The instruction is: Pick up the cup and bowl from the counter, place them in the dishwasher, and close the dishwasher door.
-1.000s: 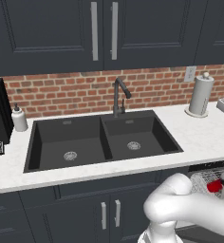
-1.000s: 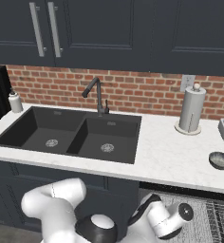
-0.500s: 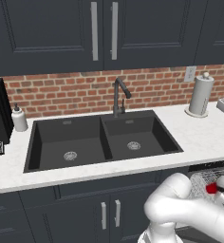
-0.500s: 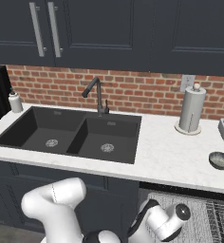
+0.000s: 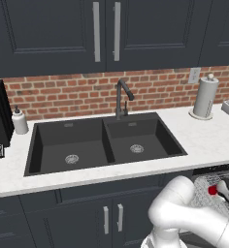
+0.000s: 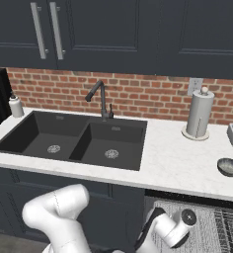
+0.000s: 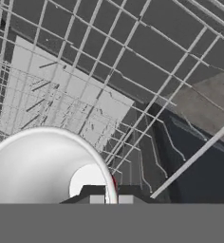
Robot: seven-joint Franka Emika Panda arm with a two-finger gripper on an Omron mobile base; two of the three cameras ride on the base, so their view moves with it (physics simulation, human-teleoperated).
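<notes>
- The gripper (image 7: pixel 104 192) is pinched tight on the rim of the small red cup with a white inside (image 7: pixel 42 166).
- It hangs over the pale grey wire dishwasher rack (image 7: pixel 133 95), ready to drop in.
- The round grey metal bowl (image 6: pixel 230 167) waits on the white stone table (image 6: pixel 177 165).

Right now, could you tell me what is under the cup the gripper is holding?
Under the cup, the hand view shows the dishwasher's pale wire rack with its dark interior showing through the wires. The part of the rack straight below the cup is hidden by the cup itself.
</notes>
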